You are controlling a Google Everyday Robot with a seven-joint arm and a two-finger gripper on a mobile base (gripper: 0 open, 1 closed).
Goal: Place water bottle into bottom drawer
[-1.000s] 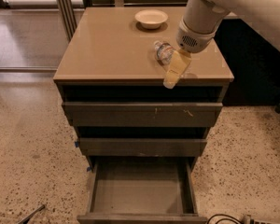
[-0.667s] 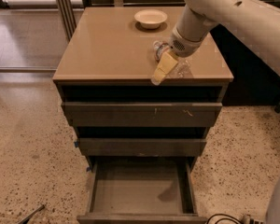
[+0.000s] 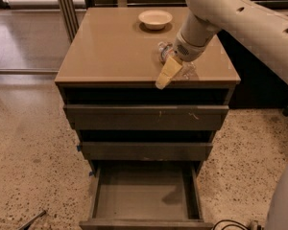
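Observation:
The water bottle (image 3: 163,50) lies on its side on the tan cabinet top (image 3: 110,47), near the right front edge, mostly hidden by my wrist. Its clear crinkled body shows beside the wrist. My gripper (image 3: 166,74) is down over the bottle, its yellowish tip pointing at the front edge of the top. The bottom drawer (image 3: 139,190) is pulled out below, with its grey floor bare. The two upper drawers (image 3: 144,116) stand slightly out.
A shallow cream bowl (image 3: 155,18) sits at the back of the cabinet top. A dark cabinet (image 3: 259,80) stands to the right. A dark tool (image 3: 31,219) lies on the speckled floor at the lower left, and a cable (image 3: 225,224) at the lower right.
My arm has swung left and the gripper has shifted left over the bottle. The bottle stays on the cabinet top, at most nudged slightly left.

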